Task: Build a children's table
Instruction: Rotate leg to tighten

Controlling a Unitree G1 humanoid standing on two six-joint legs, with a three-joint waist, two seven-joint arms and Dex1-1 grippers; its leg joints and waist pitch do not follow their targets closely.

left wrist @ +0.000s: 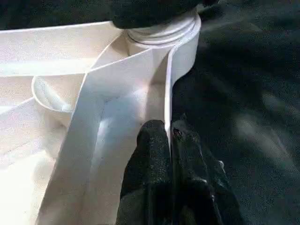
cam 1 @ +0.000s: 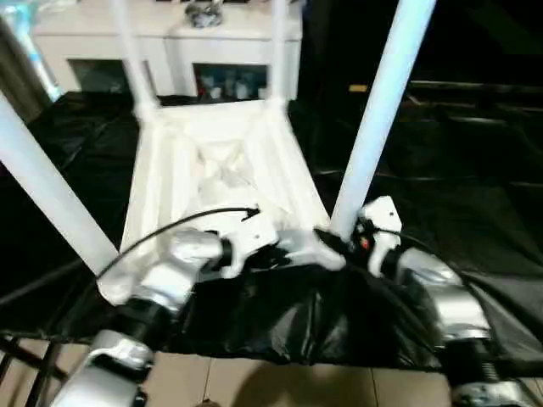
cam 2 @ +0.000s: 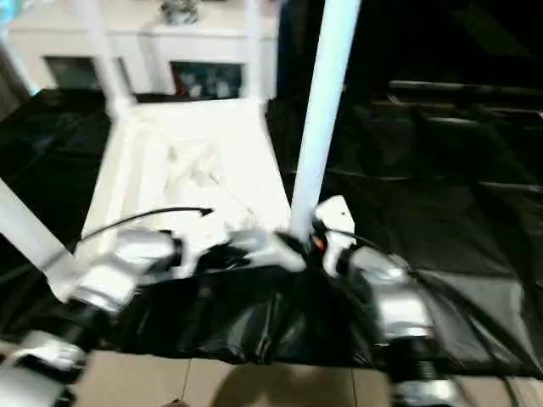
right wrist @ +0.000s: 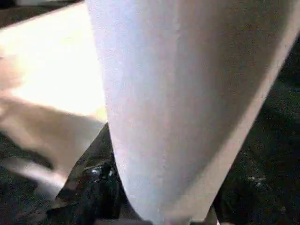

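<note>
The white tabletop (cam 1: 216, 170) lies upside down on a black plastic sheet (cam 1: 458, 212), its ribbed underside facing up. Four white legs stand in the corner sockets: two far ones near a white cabinet (cam 1: 170, 42), one at the near left (cam 1: 51, 191), and one at the near right (cam 1: 382, 110).

The left gripper (left wrist: 169, 140) has its fingers (left wrist: 150, 154) pressed together, pinching the thin side wall of the tabletop near the near right corner socket (left wrist: 161, 35). The right gripper (cam 1: 344, 242) is at the base of the near right leg; in the right wrist view the leg is very close to its black fingers (right wrist: 98, 187), but whether they already clamp the leg I cannot tell.

My judgement is that this leg is being seated or tightened. The risk is that the leg goes in tilted or stays loose and later falls out. Also, the pinch on the thin wall may slip if the right arm pushes hard, and then the whole tabletop could slide on the smooth sheet.
</note>
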